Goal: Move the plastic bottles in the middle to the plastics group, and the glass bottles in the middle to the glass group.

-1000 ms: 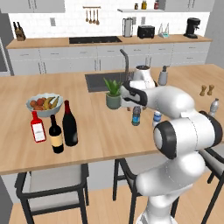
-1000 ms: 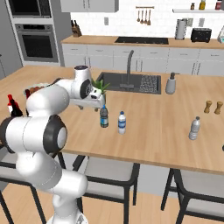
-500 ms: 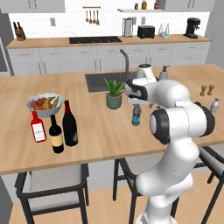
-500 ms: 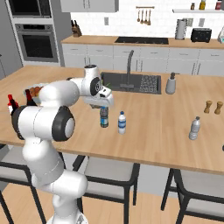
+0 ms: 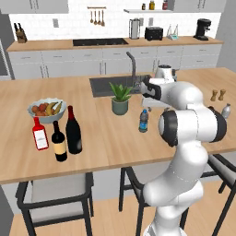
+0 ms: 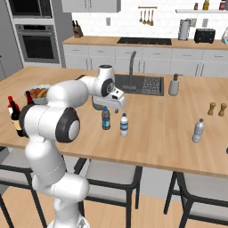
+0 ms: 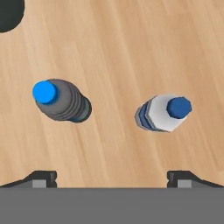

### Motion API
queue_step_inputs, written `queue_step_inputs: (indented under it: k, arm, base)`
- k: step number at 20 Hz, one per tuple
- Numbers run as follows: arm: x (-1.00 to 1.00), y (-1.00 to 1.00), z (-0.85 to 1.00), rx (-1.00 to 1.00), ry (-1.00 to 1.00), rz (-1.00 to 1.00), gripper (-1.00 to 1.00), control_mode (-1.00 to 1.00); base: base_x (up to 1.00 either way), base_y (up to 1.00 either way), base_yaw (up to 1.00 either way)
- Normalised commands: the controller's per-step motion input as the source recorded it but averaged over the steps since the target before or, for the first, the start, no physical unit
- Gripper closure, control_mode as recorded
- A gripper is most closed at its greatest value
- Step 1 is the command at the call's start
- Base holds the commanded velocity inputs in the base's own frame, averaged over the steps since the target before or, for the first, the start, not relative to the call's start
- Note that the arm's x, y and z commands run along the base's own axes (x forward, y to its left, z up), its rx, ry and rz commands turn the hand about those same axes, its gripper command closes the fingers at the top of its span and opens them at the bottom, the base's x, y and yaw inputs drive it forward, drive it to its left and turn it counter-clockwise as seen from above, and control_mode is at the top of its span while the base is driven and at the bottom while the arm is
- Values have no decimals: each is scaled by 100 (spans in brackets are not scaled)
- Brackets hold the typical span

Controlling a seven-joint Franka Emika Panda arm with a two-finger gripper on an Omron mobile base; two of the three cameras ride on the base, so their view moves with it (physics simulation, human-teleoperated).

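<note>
The small clear water bottle (image 6: 124, 125) with a blue label stands mid-counter; from above it is a pale body with a dark blue cap (image 7: 164, 113). My gripper (image 6: 116, 107) (image 5: 153, 105) (image 7: 112, 177) hangs open above it, holding nothing, and the bottle lies just ahead of the right fingertip (image 7: 183, 176). The tall near-black wine bottle (image 5: 73, 131) with a red top stands at the left beside the shorter dark tan-label bottle (image 5: 58, 141) and the red bottle (image 5: 40, 134). The pale grey unlabelled bottle (image 6: 198, 131) (image 5: 226, 110) stands far right.
A darker grey bottle with a blue cap (image 7: 59, 100) (image 6: 105, 118) (image 5: 144, 120) stands close to the water bottle. Behind them are a potted plant (image 5: 120, 98) and the sink (image 6: 147, 84). A fruit bowl (image 5: 46, 109) sits left; two pepper mills (image 6: 216, 109) sit right.
The hand has drifted to the right over the two small bottles while the elbow swung round. No bottle has moved.
</note>
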Motion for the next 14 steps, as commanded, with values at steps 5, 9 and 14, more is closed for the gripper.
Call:
queue_step_inputs:
  k: [5, 9, 14]
  arm:
    - [0, 19, -2, 0, 0, 6, -100, -100]
    - [5, 48, 0, 0, 0, 17, -100, -100]
    - [25, 11, -6, 0, 0, 12, -100, -100]
  base:
    - [0, 0, 0]
    - [0, 0, 0]
    - [0, 0, 0]
